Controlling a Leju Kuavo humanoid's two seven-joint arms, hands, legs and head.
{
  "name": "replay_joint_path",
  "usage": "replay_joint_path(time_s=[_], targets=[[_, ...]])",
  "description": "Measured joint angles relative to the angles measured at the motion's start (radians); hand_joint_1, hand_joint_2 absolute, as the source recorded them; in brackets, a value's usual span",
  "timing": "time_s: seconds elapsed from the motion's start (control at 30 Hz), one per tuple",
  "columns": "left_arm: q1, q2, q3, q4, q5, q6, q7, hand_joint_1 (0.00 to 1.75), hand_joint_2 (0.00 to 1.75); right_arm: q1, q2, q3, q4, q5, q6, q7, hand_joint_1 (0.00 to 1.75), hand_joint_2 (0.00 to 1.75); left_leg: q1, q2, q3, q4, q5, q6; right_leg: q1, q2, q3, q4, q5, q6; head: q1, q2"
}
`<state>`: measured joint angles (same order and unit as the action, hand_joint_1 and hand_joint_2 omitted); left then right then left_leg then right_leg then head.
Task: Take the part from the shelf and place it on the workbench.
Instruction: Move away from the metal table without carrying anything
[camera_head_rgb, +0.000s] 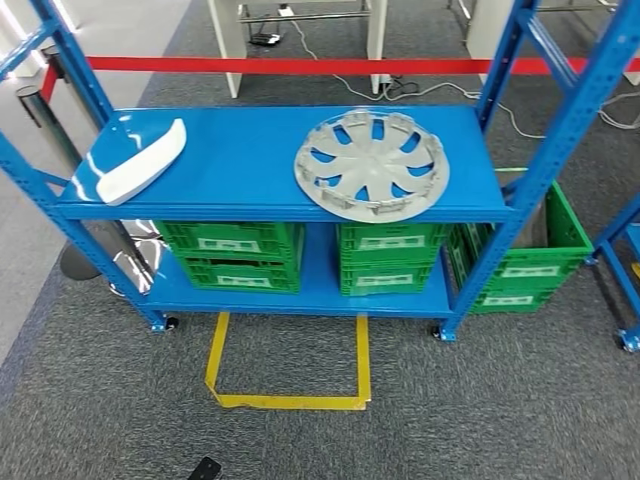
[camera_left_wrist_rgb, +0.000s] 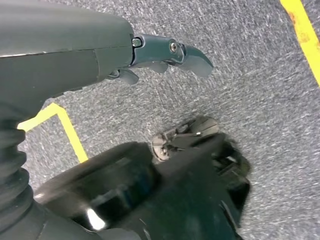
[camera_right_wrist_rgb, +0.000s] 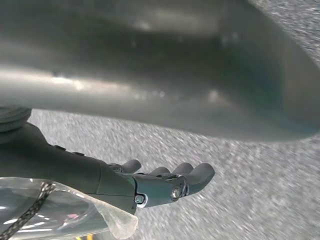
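Still untouched: hubcap (camera_head_rgb: 371, 165) flat by the shelf's (camera_head_rgb: 249, 205) right front edge, no long axis, ahead of both hanging hands, left (camera_left_wrist_rgb: 166, 55) and right (camera_right_wrist_rgb: 166, 182), fingers apart, empty; nearer arm unclear.

My left hand (camera_left_wrist_rgb: 166, 52) hangs low over the carpet, fingers stretched nearly straight and slightly apart, gripping nothing. My right hand (camera_right_wrist_rgb: 166, 182) hangs the same way: fingers extended side by side, tips curling just a little, nothing in the grasp. Both wrist covers sit close behind the hands. Neither arm is raised into the head view.
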<state>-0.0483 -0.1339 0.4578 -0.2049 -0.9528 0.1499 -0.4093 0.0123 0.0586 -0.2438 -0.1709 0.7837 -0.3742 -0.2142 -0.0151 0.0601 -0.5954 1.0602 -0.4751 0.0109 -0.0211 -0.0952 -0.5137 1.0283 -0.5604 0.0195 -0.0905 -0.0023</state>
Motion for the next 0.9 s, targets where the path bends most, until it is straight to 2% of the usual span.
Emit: replay_joint_path(time_s=[0.03, 0.1, 0.13, 0.17, 0.2, 0.23, 0.27, 0.3, 0.33, 0.37, 0.4, 0.43, 0.47, 0.5, 0.53, 0.57, 0.67, 0.7, 0.9], targets=[[-0.001, 0.001, 0.0, 0.0, 0.0, 0.0, 0.0, 0.0, 1.75, -0.001, 0.0, 0.0, 0.0, 0.0, 0.0, 0.0, 0.0, 0.0, -0.005, 0.01, 0.009, -0.019, -0.002, 0.004, 0.001, -0.011, 0.002, -0.003, -0.004, 0.005, 0.0, 0.0], [0.001, 0.001, 0.0, 0.0, 0.0, 0.0, 0.0, 0.0, 1.75, -0.005, 0.001, 0.0, 0.0, 0.0, -0.001, 0.0, 0.0, 0.0, -0.004, -0.006, 0.013, -0.028, -0.002, 0.009, 0.003, -0.028, 0.011, -0.01, -0.008, 0.014, 0.001, 0.0], [0.004, 0.002, 0.0, 0.0, 0.0, 0.0, 0.0, 0.0, 1.75, -0.009, 0.0, 0.0, -0.001, 0.0, -0.002, 0.001, 0.0, 0.0, -0.001, -0.015, 0.017, -0.035, 0.0, 0.013, 0.003, -0.017, 0.014, -0.007, -0.014, 0.018, 0.003, 0.0], [0.005, 0.002, 0.0, 0.0, 0.0, 0.0, 0.001, 0.0, 1.75, -0.011, 0.0, 0.0, -0.001, -0.001, -0.003, 0.003, 0.0, 0.0, 0.002, -0.021, 0.022, -0.043, 0.003, 0.018, 0.002, 0.006, 0.009, 0.01, -0.027, 0.022, 0.006, 0.0], [0.005, 0.001, 0.0, 0.0, 0.0, 0.0, 0.001, 0.0, 1.75, -0.012, 0.0, 0.0, -0.001, -0.002, -0.004, 0.006, 0.0, 0.0, 0.006, -0.027, 0.027, -0.049, 0.005, 0.023, 0.001, 0.035, -0.01, 0.051, -0.05, 0.024, 0.008, 0.0], [0.003, 0.0, 0.0, 0.0, 0.0, 0.0, 0.002, 0.0, 1.75, -0.012, 0.0, 0.0, -0.001, -0.003, -0.005, 0.012, 0.0, 0.0, 0.006, -0.033, 0.029, -0.051, 0.004, 0.026, 0.001, 0.066, -0.042, 0.112, -0.079, 0.025, 0.011, 0.0], [0.0, -0.001, 0.0, 0.0, 0.0, 0.0, 0.002, 0.0, 1.75, -0.011, 0.0, -0.001, -0.001, -0.005, -0.005, 0.018, 0.0, 0.0, 0.006, -0.04, 0.03, -0.051, 0.003, 0.029, 0.001, 0.083, -0.084, 0.183, -0.105, 0.025, 0.012, 0.0], [-0.002, -0.001, 0.0, 0.0, 0.0, 0.0, 0.002, 0.0, 1.75, -0.009, 0.0, -0.002, -0.001, -0.006, -0.006, 0.022, 0.0, 0.0, 0.005, -0.048, 0.031, -0.051, 0.001, 0.031, 0.001, 0.091, -0.123, 0.242, -0.12, 0.026, 0.012, 0.0], [-0.002, -0.002, 0.0, 0.0, 0.0, -0.001, 0.002, 0.0, 1.75, -0.007, -0.001, -0.004, -0.001, -0.006, -0.006, 0.026, 0.0, 0.0, 0.005, -0.055, 0.034, -0.05, -0.002, 0.031, 0.002, 0.093, -0.15, 0.271, -0.115, 0.026, 0.012, 0.0], [-0.001, -0.002, 0.0, 0.0, 0.0, -0.001, 0.002, 0.0, 1.75, -0.006, -0.001, -0.006, -0.001, -0.007, -0.007, 0.027, 0.0, 0.0, 0.005, -0.06, 0.038, -0.05, -0.005, 0.031, 0.002, 0.093, -0.157, 0.259, -0.087, 0.026, 0.012, 0.0], [-0.001, -0.002, 0.0, 0.0, 0.0, -0.002, 0.003, 0.0, 1.75, -0.005, -0.001, -0.008, -0.001, -0.007, -0.007, 0.027, 0.0, 0.0, 0.005, -0.065, 0.044, -0.049, -0.01, 0.028, 0.001, 0.093, -0.146, 0.212, -0.044, 0.025, 0.011, 0.0], [0.0, -0.002, 0.0, 0.0, 0.0, -0.003, 0.003, 0.0, 1.75, -0.005, -0.001, -0.01, 0.0, -0.007, -0.007, 0.028, 0.0, 0.0, 0.006, -0.069, 0.05, -0.047, -0.016, 0.025, 0.001, 0.093, -0.122, 0.142, 0.001, 0.024, 0.011, 0.0], [-0.001, -0.002, 0.0, 0.0, 0.0, -0.003, 0.003, 0.0, 1.75, -0.006, -0.001, -0.012, 0.0, -0.007, -0.007, 0.028, 0.0, 0.0, 0.004, -0.071, 0.054, -0.044, -0.022, 0.019, 0.001, 0.094, -0.096, 0.078, 0.033, 0.022, 0.012, 0.0], [-0.002, -0.002, 0.0, 0.0, 0.0, -0.003, 0.004, 0.0, 1.75, -0.007, -0.001, -0.013, 0.0, -0.007, -0.007, 0.028, 0.0, 0.0, 0.003, -0.073, 0.057, -0.041, -0.028, 0.014, 0.002, 0.095, -0.075, 0.034, 0.051, 0.017, 0.012, 0.0], [-0.002, -0.002, 0.0, 0.0, 0.0, -0.004, 0.004, 0.0, 1.75, -0.009, -0.001, -0.014, 0.0, -0.008, -0.008, 0.03, 0.0, 0.0, 0.001, -0.074, 0.058, -0.039, -0.032, 0.01, 0.002, 0.096, -0.063, 0.01, 0.057, 0.013, 0.012, 0.0], [-0.003, -0.001, 0.0, 0.0, 0.0, -0.004, 0.004, 0.0, 1.75, -0.009, -0.001, -0.015, 0.0, -0.008, -0.008, 0.032, 0.0, 0.0, -0.001, -0.075, 0.058, -0.038, -0.033, 0.012, 0.003, 0.096, -0.059, 0.007, 0.056, 0.009, 0.011, 0.0], [-0.003, 0.0, 0.001, 0.0, 0.0, -0.004, 0.005, 0.0, 1.75, -0.009, -0.001, -0.015, 0.0, -0.008, -0.008, 0.039, 0.0, 0.0, -0.001, -0.075, 0.062, -0.042, -0.032, 0.03, 0.003, 0.096, -0.057, 0.004, 0.058, 0.007, 0.009, 0.0], [-0.003, 0.0, 0.001, 0.0, -0.001, -0.004, 0.005, 0.0, 1.75, -0.008, -0.001, -0.015, 0.0, -0.008, -0.008, 0.04, 0.0, 0.0, -0.002, -0.075, 0.063, -0.045, -0.032, 0.032, 0.003, 0.096, -0.057, 0.004, 0.058, 0.006, 0.008, 0.0], [-0.004, 0.001, 0.001, 0.0, -0.004, -0.004, 0.007, 0.0, 1.75, -0.009, -0.001, -0.015, 0.0, -0.008, -0.007, 0.04, 0.0, 0.0, -0.001, -0.075, 0.068, -0.053, -0.032, 0.03, 0.006, 0.096, -0.054, 0.005, 0.051, -0.004, 0.009, 0.0]])
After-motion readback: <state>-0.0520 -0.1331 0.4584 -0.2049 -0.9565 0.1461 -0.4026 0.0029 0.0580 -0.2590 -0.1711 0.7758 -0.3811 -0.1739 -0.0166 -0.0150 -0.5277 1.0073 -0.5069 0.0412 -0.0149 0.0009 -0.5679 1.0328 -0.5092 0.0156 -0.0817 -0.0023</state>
